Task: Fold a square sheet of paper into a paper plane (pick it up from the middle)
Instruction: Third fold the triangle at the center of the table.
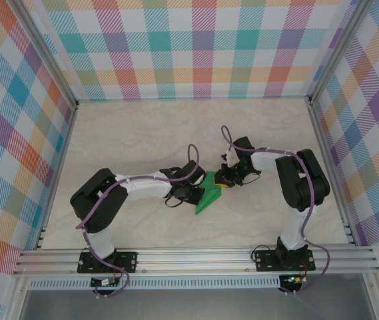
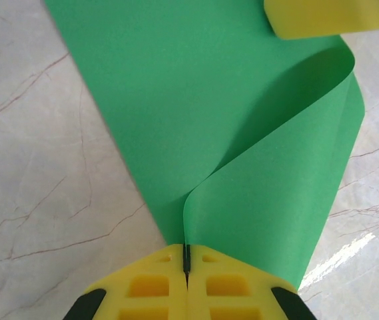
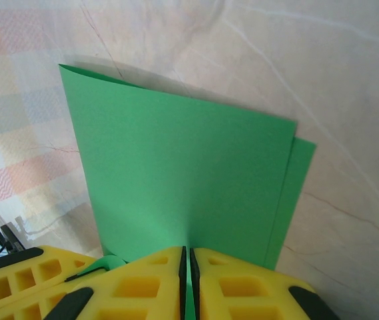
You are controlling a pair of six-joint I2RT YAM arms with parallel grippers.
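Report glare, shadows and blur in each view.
Top external: even light, faint shadows on the table. Left wrist: sharp, a glare streak on the table right of the green paper. Right wrist: the paper throws a soft shadow past its top edge; the checked wall looks blurred.

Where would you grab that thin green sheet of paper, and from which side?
Pinch the green sheet at an edge, coming in from above: it is thin, limp and curled over itself, so only edges give purchase. The left gripper pinches it from above; the right gripper, part open, rests on it.
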